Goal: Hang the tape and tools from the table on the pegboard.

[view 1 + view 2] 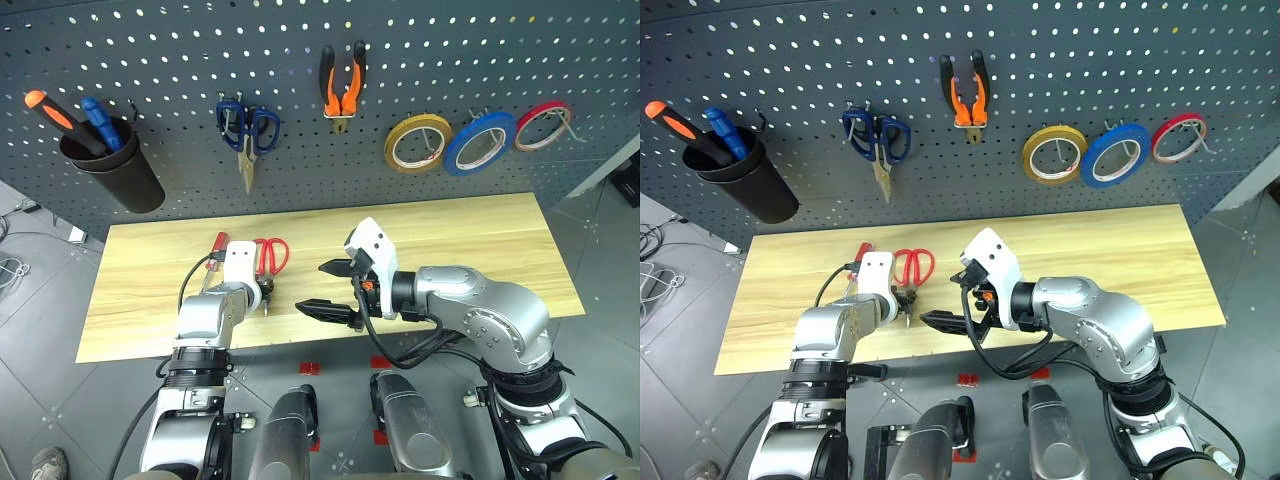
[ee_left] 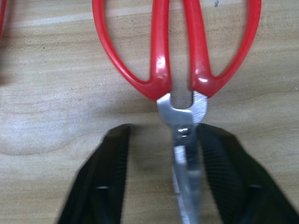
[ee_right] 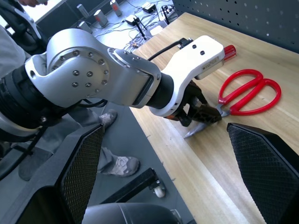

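Pegboard (image 1: 300, 150) at the back already carries the blue tape (image 1: 480, 142) and pliers (image 1: 341, 88); worktop (image 1: 450, 250) in front of it holds the red scissors (image 2: 175, 70). Scissors lie handles toward the pegboard, blades toward you, long axis in line with your left claw (image 2: 163, 182). Left claw is on them, fingers (image 2: 103, 182) partly closed, straddling the blades just past the pivot, one side touching steel, grip not sealed. Right claw (image 1: 330, 290) hangs wide open, empty, beside the scissors, farther off. Screwdriver handle (image 3: 229, 51) peeks behind the left wrist
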Controlling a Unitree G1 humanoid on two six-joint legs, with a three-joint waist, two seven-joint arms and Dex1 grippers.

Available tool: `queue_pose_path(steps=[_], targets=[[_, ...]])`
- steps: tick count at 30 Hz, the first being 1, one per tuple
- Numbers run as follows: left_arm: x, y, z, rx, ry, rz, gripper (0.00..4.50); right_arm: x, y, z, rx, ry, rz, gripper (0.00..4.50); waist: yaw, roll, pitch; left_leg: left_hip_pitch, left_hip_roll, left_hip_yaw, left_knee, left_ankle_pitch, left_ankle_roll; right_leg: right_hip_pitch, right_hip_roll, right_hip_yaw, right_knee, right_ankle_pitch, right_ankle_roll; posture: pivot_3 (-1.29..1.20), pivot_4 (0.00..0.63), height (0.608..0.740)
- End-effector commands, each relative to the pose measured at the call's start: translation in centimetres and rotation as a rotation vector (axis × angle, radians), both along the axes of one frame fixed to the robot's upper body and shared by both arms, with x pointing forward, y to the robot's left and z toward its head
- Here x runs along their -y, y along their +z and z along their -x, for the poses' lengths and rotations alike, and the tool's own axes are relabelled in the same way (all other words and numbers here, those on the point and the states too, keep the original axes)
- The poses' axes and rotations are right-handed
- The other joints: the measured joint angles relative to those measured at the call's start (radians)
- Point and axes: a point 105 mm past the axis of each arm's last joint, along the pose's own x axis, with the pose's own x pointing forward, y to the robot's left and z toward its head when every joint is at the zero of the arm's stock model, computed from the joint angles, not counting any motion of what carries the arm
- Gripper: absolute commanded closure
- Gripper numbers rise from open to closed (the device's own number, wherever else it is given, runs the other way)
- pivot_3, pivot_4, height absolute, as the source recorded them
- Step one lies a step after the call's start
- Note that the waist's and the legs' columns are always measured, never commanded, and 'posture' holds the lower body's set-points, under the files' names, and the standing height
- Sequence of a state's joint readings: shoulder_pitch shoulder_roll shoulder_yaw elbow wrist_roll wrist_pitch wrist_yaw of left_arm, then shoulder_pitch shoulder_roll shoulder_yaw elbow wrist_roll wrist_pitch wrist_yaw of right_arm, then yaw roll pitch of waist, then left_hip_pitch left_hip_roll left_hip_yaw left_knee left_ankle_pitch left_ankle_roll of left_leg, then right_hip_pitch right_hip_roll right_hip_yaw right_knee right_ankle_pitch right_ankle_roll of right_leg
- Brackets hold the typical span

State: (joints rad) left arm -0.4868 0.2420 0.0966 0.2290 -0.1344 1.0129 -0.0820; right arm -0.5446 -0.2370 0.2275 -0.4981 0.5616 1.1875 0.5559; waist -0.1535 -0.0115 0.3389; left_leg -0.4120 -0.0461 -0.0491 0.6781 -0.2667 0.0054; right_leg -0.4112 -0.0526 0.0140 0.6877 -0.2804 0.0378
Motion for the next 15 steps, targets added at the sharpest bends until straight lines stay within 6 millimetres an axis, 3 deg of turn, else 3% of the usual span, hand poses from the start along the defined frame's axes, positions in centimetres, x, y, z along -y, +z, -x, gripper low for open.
queue_pose_path(steps=[1,4,11,15], targets=[[-0.3,-5.2,3.1,-0.210,0.013,0.004,3.48,-0.3,1.3,0.5,0.035,0.023,-0.030,0.00,-0.001,0.000,-0.002,0.002,0.000,0.000,-0.001,0.000,0.000,0.001,0.000,0.000,-0.001,0.000,0.000,-0.33,0.354,0.740],[-0.3,-5.2,3.2,-0.194,-0.010,0.006,4.19,-0.3,1.4,0.4,0.037,0.015,-0.031,0.00,-0.002,0.001,-0.003,0.005,0.000,0.000,-0.002,0.000,0.000,0.005,0.000,0.000,-0.003,0.000,0.000,-0.33,0.353,0.740],[-0.2,-3.3,3.8,-0.068,-0.073,0.054,4.19,-0.2,1.7,0.5,0.087,0.022,-0.023,0.00,-0.015,0.001,-0.004,0.005,0.000,0.000,-0.004,0.000,0.000,0.005,0.000,0.001,-0.007,0.000,0.000,-0.33,0.348,0.740],[-1.2,-0.4,4.5,0.116,-0.106,0.020,4.19,0.4,2.5,0.3,0.315,0.013,0.024,0.00,-0.019,0.000,-0.004,0.004,0.000,0.001,-0.007,0.000,-0.001,0.004,0.000,0.001,-0.008,0.000,0.000,-0.33,0.348,0.740]])
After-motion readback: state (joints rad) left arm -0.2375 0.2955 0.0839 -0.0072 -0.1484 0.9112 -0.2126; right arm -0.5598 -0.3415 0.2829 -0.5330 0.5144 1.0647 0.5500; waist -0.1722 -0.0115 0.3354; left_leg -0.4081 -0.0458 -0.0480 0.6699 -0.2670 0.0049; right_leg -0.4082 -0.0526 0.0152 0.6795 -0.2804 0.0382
